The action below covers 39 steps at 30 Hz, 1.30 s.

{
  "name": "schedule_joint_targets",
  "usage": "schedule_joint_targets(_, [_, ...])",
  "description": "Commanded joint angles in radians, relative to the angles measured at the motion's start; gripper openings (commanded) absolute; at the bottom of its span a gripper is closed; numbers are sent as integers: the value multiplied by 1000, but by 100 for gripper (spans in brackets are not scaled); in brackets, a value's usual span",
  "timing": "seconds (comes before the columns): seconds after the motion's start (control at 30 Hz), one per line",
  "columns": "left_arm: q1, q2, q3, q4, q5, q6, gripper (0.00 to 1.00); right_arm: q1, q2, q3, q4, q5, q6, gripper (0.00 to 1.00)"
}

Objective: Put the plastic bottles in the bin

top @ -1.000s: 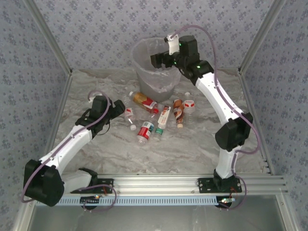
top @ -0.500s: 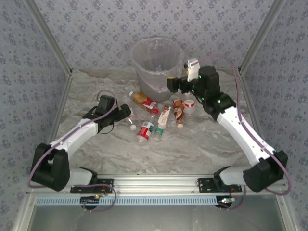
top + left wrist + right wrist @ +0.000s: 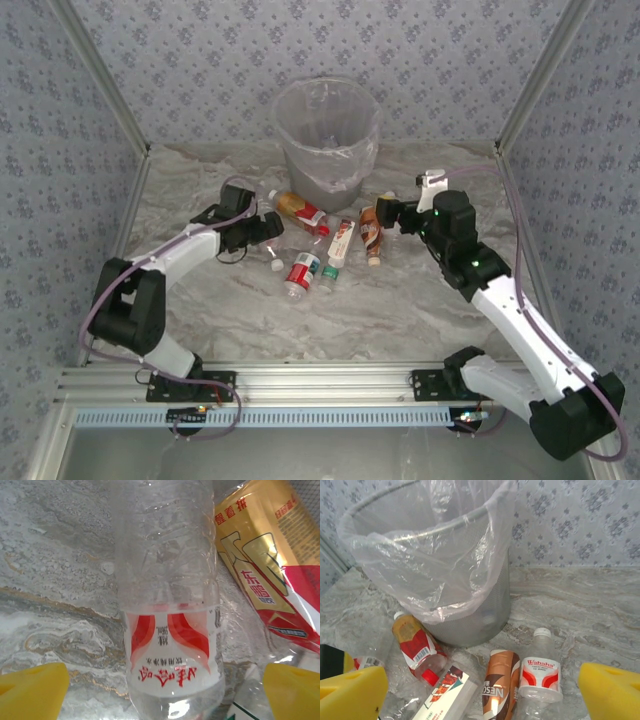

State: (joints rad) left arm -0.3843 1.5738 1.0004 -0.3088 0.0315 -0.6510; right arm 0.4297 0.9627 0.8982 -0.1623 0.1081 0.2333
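Before the lined bin (image 3: 325, 165) lie bottles (image 3: 302, 270); left fingers (image 3: 32, 690) and right fingers (image 3: 350, 695) spread open.

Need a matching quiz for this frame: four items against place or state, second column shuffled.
1. bin
2. brown bottle
3. left gripper
4. right gripper

A. open, straddling a clear bottle
B. lying on its side
C. upright at the far side of the table
D. open, aimed at the bin

Pairs: 1-C, 2-B, 3-A, 4-D
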Motion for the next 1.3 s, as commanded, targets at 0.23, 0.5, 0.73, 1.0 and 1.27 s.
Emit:
schedule_joint_targets(0.23, [-29, 136, 123, -55, -93, 100, 100, -2, -84, -28, -66, 54, 35, 100])
schedule_joint_targets(0.5, [0, 199, 135, 30, -119, 131, 99, -2, -84, -30, -71, 50, 43, 100])
schedule_joint_targets(0.73, [10, 304, 215, 13, -52, 158, 99, -3, -83, -25, -77, 49, 43, 100])
schedule_joint_targets(1.0, [13, 359, 211, 13, -53, 178, 94, -3, -69, -18, -72, 47, 37, 100])
schedule_joint_targets(1.27, [15, 334, 178, 52, -74, 180, 86, -2, -33, 1, -72, 39, 36, 100])
